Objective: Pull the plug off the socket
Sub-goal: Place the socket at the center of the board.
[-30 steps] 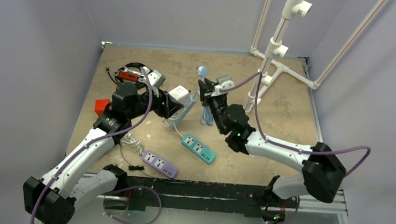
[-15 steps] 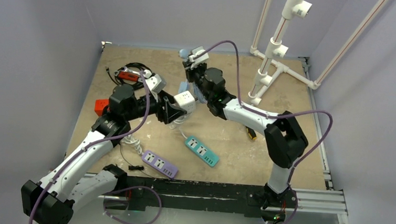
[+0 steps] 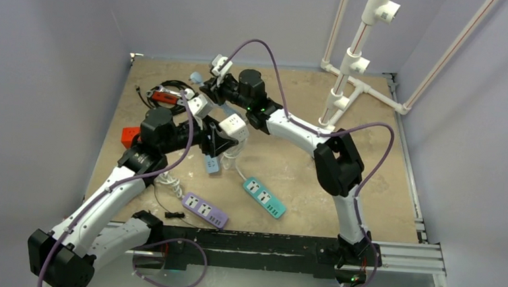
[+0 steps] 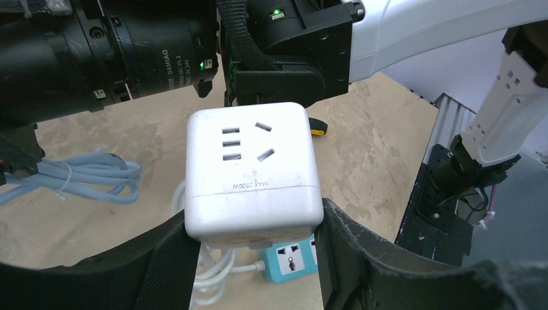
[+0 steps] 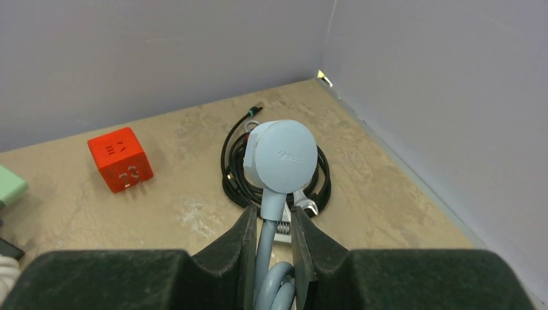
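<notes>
Over the far corner of the worktop (image 5: 181,187) the right tool (image 5: 270,239) pinched the plug (image 5: 282,157), clear of the socket cube (image 4: 249,168) clamped in the left tool (image 4: 253,255) — pull seemingly done, set-down next.

Right half of the table (image 3: 379,152) is wide open; left's crowded: cable coil (image 5: 321,175), red cube (image 5: 120,159), teal strip (image 3: 265,197), purple strip (image 3: 205,209).

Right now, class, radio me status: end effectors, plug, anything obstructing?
Left end effector clamps white cube socket. Right end effector shut on plug at neck. Plug out of socket. Black cable coil lies beneath.
</notes>
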You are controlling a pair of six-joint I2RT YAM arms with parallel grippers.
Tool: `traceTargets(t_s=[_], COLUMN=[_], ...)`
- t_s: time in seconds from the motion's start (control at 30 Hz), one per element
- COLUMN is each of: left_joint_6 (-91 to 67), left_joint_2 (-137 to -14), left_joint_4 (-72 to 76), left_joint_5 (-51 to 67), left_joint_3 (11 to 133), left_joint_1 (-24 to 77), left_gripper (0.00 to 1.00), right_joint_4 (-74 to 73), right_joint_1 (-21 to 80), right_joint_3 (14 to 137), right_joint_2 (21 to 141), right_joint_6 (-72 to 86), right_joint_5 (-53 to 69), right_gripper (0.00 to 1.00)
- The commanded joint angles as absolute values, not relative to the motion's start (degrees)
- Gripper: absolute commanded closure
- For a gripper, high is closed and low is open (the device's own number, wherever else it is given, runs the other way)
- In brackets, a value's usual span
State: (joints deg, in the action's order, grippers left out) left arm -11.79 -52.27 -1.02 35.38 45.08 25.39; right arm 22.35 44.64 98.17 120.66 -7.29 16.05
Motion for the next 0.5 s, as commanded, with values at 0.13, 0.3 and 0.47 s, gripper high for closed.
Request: traceTargets(t_s=[0.13,0.3,0.47], left_joint_6=[-9.8,-8.8,-9.2], left_joint_2=[-53.5,-53.6,-53.5], left_joint_4=[6.2,3.5,3.9], left_joint_5=[42.4,35.2,35.2], left_joint_3=[45.9,46.6,46.4], left_joint_1=[28.6,28.6,28.7], left_gripper=[1.0,1.0,1.0], right_joint_4=[25.1,28.8,28.8], right_joint_1=[47.8,47.0,46.0], right_joint_3=[103.9,100.1,98.4], right_joint_2=[125.5,124.1,123.2], right_joint_6=[-4.7,-2.2,-1.8], right_joint_5=[13.2,-5.1,-13.7], right_gripper=[0.65,0.6,0.57])
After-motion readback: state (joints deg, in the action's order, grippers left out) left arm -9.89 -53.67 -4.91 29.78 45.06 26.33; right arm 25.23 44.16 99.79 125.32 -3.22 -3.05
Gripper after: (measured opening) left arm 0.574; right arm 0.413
